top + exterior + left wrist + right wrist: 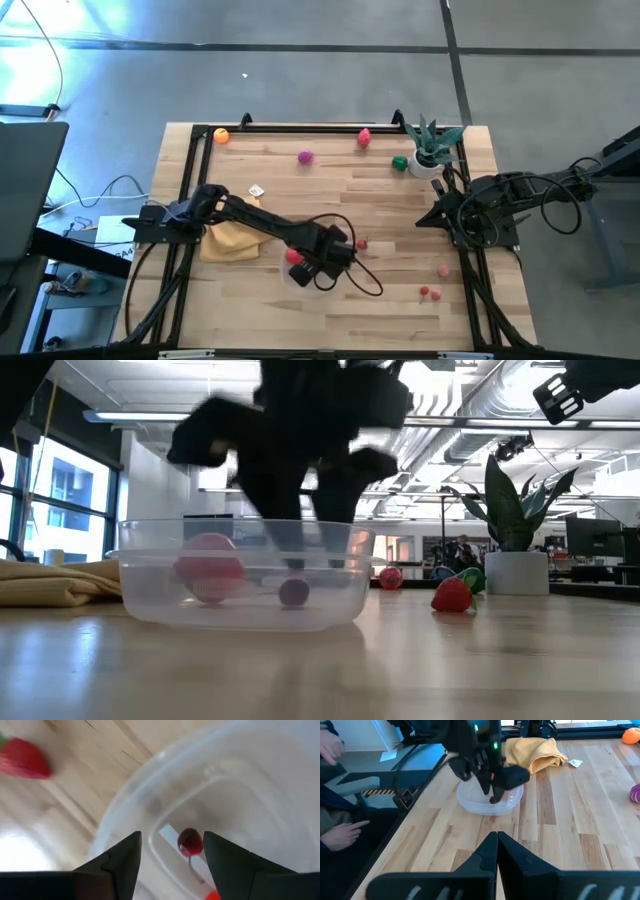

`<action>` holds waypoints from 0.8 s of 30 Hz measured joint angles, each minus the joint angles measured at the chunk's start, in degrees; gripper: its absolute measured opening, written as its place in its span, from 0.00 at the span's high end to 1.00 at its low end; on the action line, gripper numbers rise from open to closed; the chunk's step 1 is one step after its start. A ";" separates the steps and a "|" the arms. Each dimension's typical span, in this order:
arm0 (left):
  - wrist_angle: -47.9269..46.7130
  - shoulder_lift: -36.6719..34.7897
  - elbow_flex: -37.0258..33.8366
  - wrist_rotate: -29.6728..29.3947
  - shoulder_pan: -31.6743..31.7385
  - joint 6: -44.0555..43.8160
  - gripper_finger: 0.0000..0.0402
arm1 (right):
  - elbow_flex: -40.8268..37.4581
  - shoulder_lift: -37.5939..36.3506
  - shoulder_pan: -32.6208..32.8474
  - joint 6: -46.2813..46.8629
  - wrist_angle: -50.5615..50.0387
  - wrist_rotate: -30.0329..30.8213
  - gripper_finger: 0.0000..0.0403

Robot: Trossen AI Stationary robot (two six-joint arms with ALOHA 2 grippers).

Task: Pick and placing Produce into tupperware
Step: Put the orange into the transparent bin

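Observation:
The clear tupperware (297, 272) stands near the table's middle front. My left gripper (171, 836) hangs over it, pointing down, open, its fingers just inside the rim in the low view. A small dark red cherry (190, 841) lies on the tupperware's floor below the gap, touching neither finger. A bigger red-pink fruit (210, 565) also lies inside. A red strawberry (25, 757) rests on the table just outside. My right gripper (496, 840) waits shut above the table's right edge.
A mustard cloth (235, 240) lies left of the tupperware. More produce is scattered about: orange (221, 136), magenta (305, 156), red (364, 137) and green (400, 162) at the far side, pink (443, 270) and red (428, 292) at the near right. A potted plant (432, 145) stands far right.

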 joint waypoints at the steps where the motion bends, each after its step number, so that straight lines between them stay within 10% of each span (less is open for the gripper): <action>1: -1.79 0.00 1.94 0.00 0.00 0.00 0.49 | 0.00 0.02 0.00 -0.02 0.00 -0.02 1.00; 8: -15.33 -0.11 14.72 -0.85 0.04 -0.19 0.51 | 0.00 0.00 -0.02 -0.09 0.00 0.00 1.00; 14: -31.38 -0.15 25.09 -12.93 0.41 -2.87 0.51 | 0.00 0.00 -0.01 -0.05 0.00 0.00 1.00; 24: -31.44 -6.18 28.68 -13.08 8.57 -6.13 0.53 | 0.00 0.02 0.00 -0.03 0.02 0.00 1.00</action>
